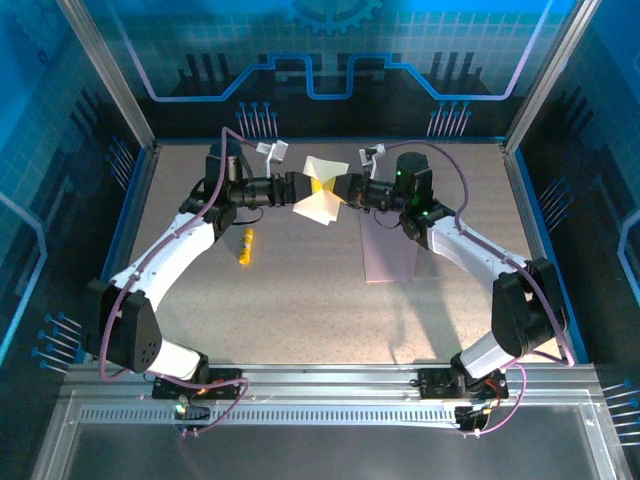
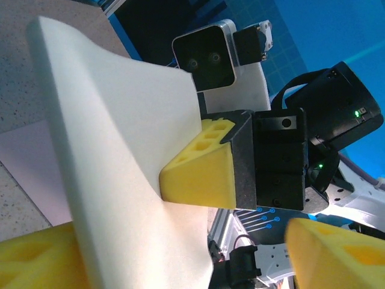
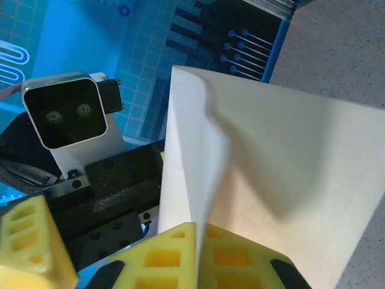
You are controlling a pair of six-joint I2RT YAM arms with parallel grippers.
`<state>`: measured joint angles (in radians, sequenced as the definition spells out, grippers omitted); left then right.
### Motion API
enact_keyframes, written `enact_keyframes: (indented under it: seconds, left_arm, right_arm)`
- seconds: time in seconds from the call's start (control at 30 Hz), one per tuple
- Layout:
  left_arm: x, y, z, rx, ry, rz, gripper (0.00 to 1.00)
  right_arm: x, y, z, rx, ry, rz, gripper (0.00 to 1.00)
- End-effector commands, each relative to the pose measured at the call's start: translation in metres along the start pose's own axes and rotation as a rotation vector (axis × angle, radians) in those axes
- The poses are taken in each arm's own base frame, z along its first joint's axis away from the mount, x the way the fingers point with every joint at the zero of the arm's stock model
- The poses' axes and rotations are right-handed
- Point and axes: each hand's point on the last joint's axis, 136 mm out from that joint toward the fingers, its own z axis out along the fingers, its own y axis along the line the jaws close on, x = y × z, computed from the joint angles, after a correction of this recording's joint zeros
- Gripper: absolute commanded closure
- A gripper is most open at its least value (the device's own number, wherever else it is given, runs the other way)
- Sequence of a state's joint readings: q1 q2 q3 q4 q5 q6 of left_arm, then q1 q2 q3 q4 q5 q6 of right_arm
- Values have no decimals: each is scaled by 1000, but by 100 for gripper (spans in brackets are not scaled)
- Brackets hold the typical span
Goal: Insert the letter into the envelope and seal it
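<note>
The letter (image 1: 322, 205), a folded tan sheet, hangs in the air over the far middle of the table between both grippers. My right gripper (image 1: 340, 188) is shut on its edge; in the right wrist view the yellow pads (image 3: 162, 259) pinch the sheet (image 3: 289, 168). My left gripper (image 1: 297, 190) faces it from the left and stands open. In the left wrist view the sheet (image 2: 114, 150) lies against the left gripper's lower-left finger (image 2: 36, 259), while the other finger (image 2: 337, 253) is well apart. The pale pink envelope (image 1: 390, 250) lies flat on the table below the right arm.
A small yellow stick (image 1: 245, 245) lies on the table left of centre, under the left arm. A raised blue rim (image 1: 130, 215) and blue enclosure walls border the table. The arm bases sit on the metal rail (image 1: 320, 385) at the near edge.
</note>
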<state>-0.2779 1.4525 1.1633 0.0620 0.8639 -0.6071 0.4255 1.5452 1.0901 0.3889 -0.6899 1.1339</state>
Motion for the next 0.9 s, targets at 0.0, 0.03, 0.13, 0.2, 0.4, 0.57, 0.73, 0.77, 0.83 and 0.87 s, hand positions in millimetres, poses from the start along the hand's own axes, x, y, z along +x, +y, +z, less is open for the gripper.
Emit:
enact_keyframes:
  seconds: [0.0,0.03,0.13,0.2,0.4,0.57,0.73,0.77,0.83,0.87]
  left_arm:
    - [2,-8,2,41,16,24,29]
    - [2,-7,2,40,18,22,32]
    - [3,-4,3,35,22,17,42]
    - [4,-3,4,33,24,15,48]
    - [6,-1,4,26,27,15,69]
    - [6,1,4,21,26,17,85]
    - [5,-1,2,16,16,28,95]
    - [5,-1,2,13,13,31,97]
    - [3,-3,0,10,1,39,100]
    - [1,-4,-1,6,-11,44,100]
  right_arm:
    - [1,11,4,-39,11,-33,100]
    - [1,12,3,-40,10,-38,100]
    - [1,15,2,-43,9,-48,100]
    - [2,16,1,-46,9,-57,100]
    - [1,22,-3,-52,-1,-73,100]
    - [0,27,-7,-56,-14,-91,97]
    - [1,31,-15,-15,-17,-146,49]
    - [1,32,-18,-8,-18,-159,34]
    - [-1,34,-25,-4,-22,-177,20]
    - [-3,32,-30,-1,-29,-182,16]
